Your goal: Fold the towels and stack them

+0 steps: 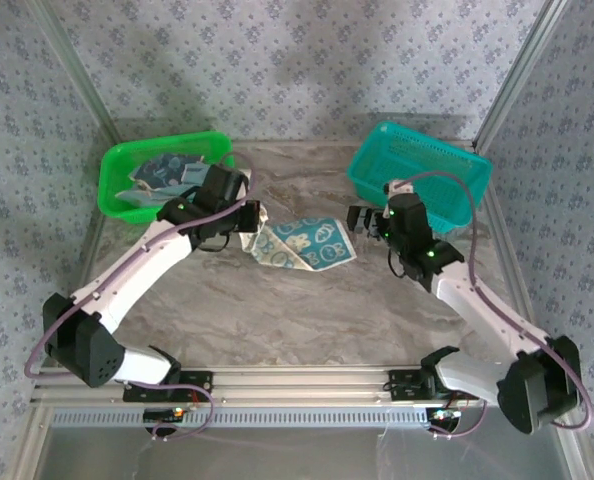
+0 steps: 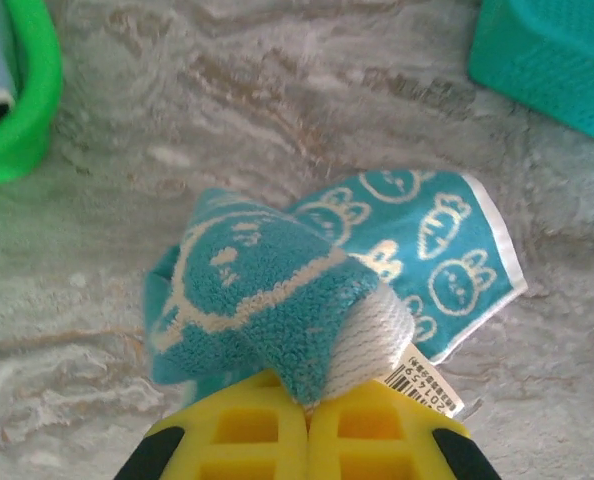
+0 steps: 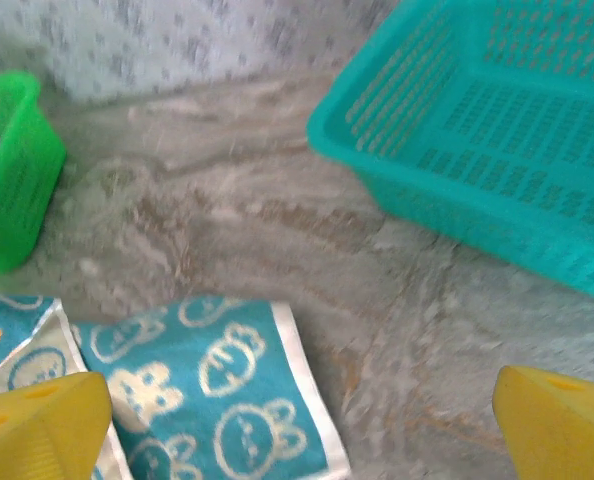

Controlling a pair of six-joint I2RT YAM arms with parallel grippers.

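A teal towel (image 1: 305, 246) with white rabbit and carrot prints and a white border lies on the marble table between the two arms. My left gripper (image 1: 251, 216) is shut on its left corner. In the left wrist view the pinched corner (image 2: 267, 290) bunches up over the yellow fingers (image 2: 237, 430), and the rest of the cloth (image 2: 432, 250) lies flat beyond. My right gripper (image 1: 363, 220) hovers open just right of the towel, apart from it. Its yellow fingertips (image 3: 47, 425) stand wide above the towel's right edge (image 3: 217, 390). More towels (image 1: 167, 172) lie in the green basket.
The green basket (image 1: 122, 180) stands at the back left, close behind my left gripper. An empty teal basket (image 1: 457, 165) stands at the back right, behind my right gripper (image 3: 302, 400). Patterned walls and metal posts enclose the table (image 1: 307, 320).
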